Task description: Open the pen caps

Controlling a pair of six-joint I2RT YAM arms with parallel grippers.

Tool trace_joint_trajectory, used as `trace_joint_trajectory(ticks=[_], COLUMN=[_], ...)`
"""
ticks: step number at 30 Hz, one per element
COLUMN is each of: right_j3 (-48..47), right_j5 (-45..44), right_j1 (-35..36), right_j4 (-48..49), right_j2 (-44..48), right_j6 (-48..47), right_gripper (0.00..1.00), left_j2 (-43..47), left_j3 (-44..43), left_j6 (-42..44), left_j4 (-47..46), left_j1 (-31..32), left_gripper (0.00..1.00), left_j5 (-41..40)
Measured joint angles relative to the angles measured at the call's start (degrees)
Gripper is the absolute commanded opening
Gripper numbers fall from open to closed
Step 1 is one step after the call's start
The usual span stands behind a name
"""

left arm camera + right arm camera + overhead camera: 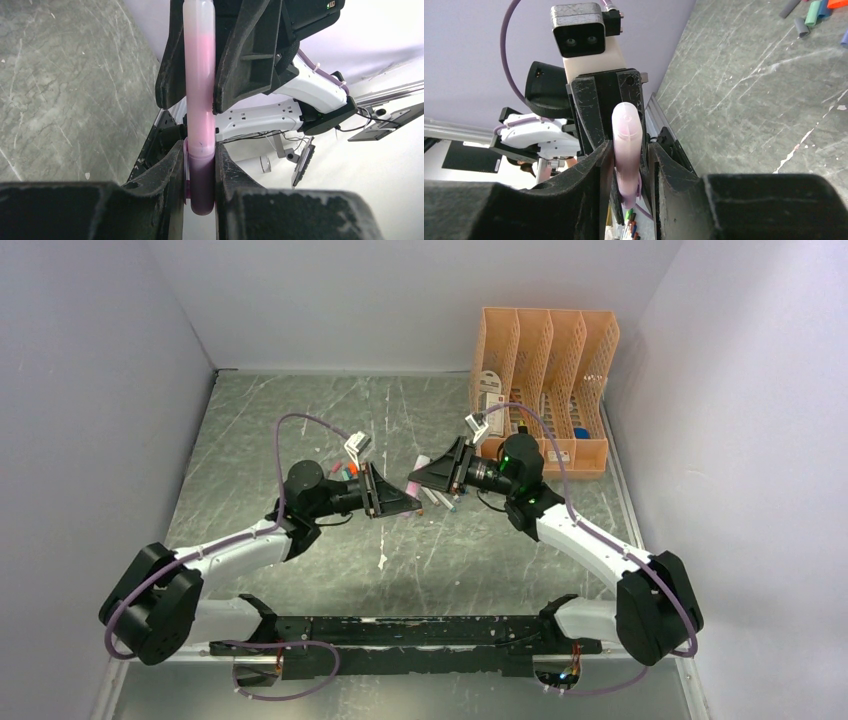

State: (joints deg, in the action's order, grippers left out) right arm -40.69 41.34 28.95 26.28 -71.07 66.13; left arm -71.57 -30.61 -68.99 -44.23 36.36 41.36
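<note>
Orange slotted organiser (545, 350), blue item (581, 431) inside, pens (447, 502) loose nearby

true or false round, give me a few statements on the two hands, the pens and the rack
1. The left hand and the right hand both grip the same pink highlighter. False: only the left hand grips it.
2. The highlighter lies flat on the table. False: it is held in the air between the two hands.
3. The highlighter's purple end sits between the left hand's fingers. True.
4. The orange file rack stands against the left wall. False: it stands in the far right corner.
5. Some loose pens lie on the table near the hands. True.
</note>
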Motion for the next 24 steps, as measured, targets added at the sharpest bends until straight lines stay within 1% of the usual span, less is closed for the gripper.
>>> trace_joint_trajectory(ticks=[5,7,10,12,20,24], right_j3=[0.0,0.0,-0.02,-0.04,-0.09,-0.96], right_j5=[-0.31,-0.48,-0.61,-0.81,-2.27,0.13], right_j1=[0.76,1.01,1.27,1.38,1.75,0.63], right_j4=[-0.79,-1.18,-0.94,-0.79,3.04,3.87], right_j2=[0.0,-0.02,-0.11,-0.52,-3.8,-6.75], right_j6=[-0.94,-1.31,-1.57,-1.31,0.72,1.75], right_gripper=[0.34,0.27,0.08,0.0,0.0,0.0], left_j2=[-0.57,-0.94,-1.55,-2.27,-4.55,-4.48], left_j3=[-0.44,-0.81,-1.01,-1.05,-0.55,1.16], left_j6=[0.0,0.0,-0.04,-0.24,-2.47,-3.13], left_j4=[-0.02,-0.02,-0.09,-1.09,-4.22,-5.46], left_j1=[0.02,0.0,0.0,-0.04,-1.29,-1.4], left_gripper=[0.07,0.07,0.07,0.08,0.07,0.07], left_j5=[-0.02,0.0,0.0,0.2,0.7,-0.28])
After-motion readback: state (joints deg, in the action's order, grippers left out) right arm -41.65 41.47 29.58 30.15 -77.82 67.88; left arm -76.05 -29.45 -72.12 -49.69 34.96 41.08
